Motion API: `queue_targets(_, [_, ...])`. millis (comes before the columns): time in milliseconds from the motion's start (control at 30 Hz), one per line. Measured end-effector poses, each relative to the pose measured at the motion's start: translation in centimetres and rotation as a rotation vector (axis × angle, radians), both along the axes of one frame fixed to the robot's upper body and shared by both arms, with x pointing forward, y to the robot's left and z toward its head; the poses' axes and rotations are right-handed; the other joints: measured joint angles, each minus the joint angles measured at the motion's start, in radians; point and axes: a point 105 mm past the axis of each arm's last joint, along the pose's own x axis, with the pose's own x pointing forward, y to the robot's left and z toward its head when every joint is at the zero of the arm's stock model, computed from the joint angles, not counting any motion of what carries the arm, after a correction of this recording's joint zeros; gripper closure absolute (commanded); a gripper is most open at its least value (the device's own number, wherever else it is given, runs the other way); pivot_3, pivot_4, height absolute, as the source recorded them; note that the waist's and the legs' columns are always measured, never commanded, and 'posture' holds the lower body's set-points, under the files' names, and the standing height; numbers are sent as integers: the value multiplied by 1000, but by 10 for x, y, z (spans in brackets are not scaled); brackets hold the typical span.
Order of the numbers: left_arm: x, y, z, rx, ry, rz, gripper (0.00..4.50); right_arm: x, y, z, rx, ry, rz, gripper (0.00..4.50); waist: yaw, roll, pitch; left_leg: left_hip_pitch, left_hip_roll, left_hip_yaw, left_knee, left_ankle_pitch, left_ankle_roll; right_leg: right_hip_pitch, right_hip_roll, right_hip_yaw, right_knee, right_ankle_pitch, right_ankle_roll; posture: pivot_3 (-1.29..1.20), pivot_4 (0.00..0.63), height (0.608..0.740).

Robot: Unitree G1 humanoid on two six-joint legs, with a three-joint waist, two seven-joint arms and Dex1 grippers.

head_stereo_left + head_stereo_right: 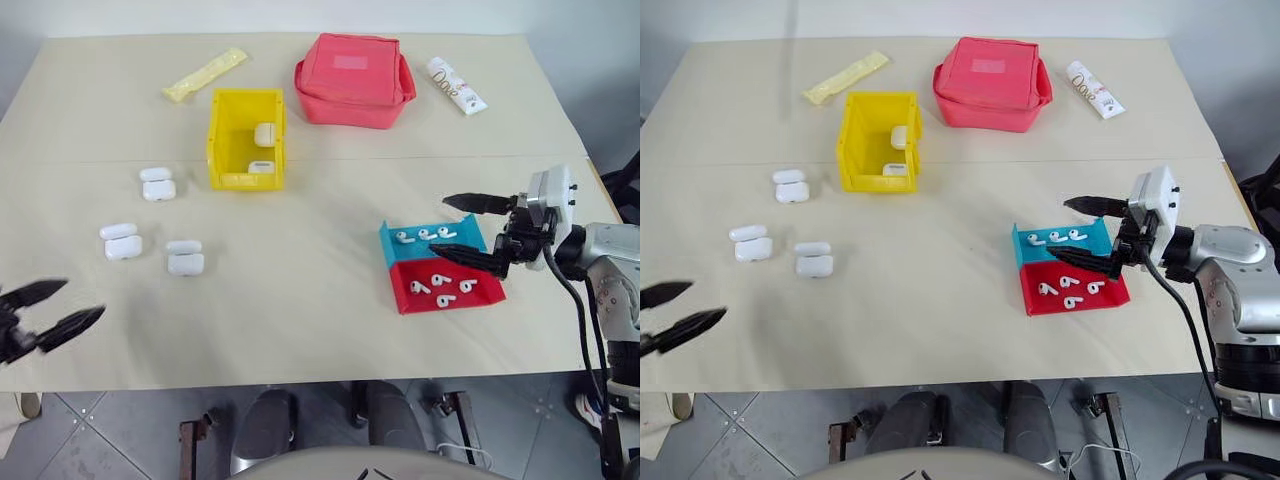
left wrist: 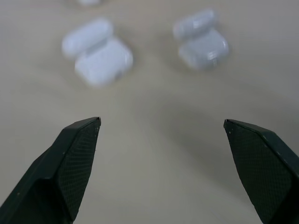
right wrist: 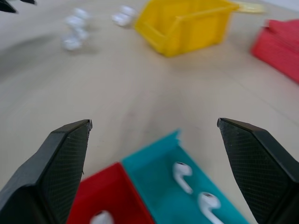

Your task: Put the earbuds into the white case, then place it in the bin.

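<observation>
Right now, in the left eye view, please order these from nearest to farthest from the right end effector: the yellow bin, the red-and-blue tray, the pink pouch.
1. red-and-blue tray, just beside the right end effector
2. pink pouch, far side of table
3. yellow bin, farther left

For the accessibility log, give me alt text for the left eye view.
Right gripper, fingers open, hovers over a red-and-blue tray of loose white earbuds. Three open white cases lie left; a yellow bin behind holds two more. Left gripper is open at the table's near edge.

blurred open cases point(image 2: 100, 56) in the left wrist view
</observation>
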Motion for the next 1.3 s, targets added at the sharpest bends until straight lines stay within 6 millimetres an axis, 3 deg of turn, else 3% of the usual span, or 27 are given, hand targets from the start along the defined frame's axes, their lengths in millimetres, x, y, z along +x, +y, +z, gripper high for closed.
queue_targets(267, [-30, 2, -7, -34, 47, 19, 16, 3, 1, 5, 8, -14, 115, 0, 8, 0, 0, 0, 3, 0, 0, -4, -5, -1, -1, 2, 0, -1, -2, 0, 150, 740])
queue_targets(400, [-28, -10, 1, 0, 6, -12, 16, 5, 3, 10, 8, -44, 159, 0, 11, 0, 0, 0, 4, -1, 1, -4, -6, 0, -1, 3, 0, -1, -3, 0, 150, 740])
queue_targets(600, [-10, -50, 19, 73, -36, -58, 16, 12, 11, 20, -16, -92, 207, 0, 9, -1, -1, 0, 4, -1, 1, -5, -6, 0, -1, 5, 0, -1, -3, 0, 150, 740])
queue_targets(800, [23, -96, 38, 139, -30, 20, 16, 18, 16, 21, -26, -92, 225, 0, 14, 0, -1, 0, 4, -3, 2, -3, -6, 1, 1, 6, 1, -1, -3, 0, 150, 740])
queue_targets(900, [36, -104, 41, 151, 2, 85, 16, 19, 18, 18, -28, -86, 229, 0, 14, 1, -1, 1, 4, -2, 2, -2, -5, 1, 6, 6, 2, -1, -3, 0, 150, 740])
queue_targets(1067, [53, -110, 24, 173, 184, 177, 16, 21, 18, 18, -27, -84, 232, 0, 14, 0, -2, 1, 4, -2, 3, -2, -5, 2, 10, 9, 2, -1, -3, 0, 150, 740])
queue_targets(1300, [80, -110, 16, 134, 268, 248, 16, 21, 18, 17, -27, -80, 233, 0, 14, 0, -2, 2, 5, -2, 6, -3, -8, 2, 11, 10, 3, -1, -3, 0, 150, 740])
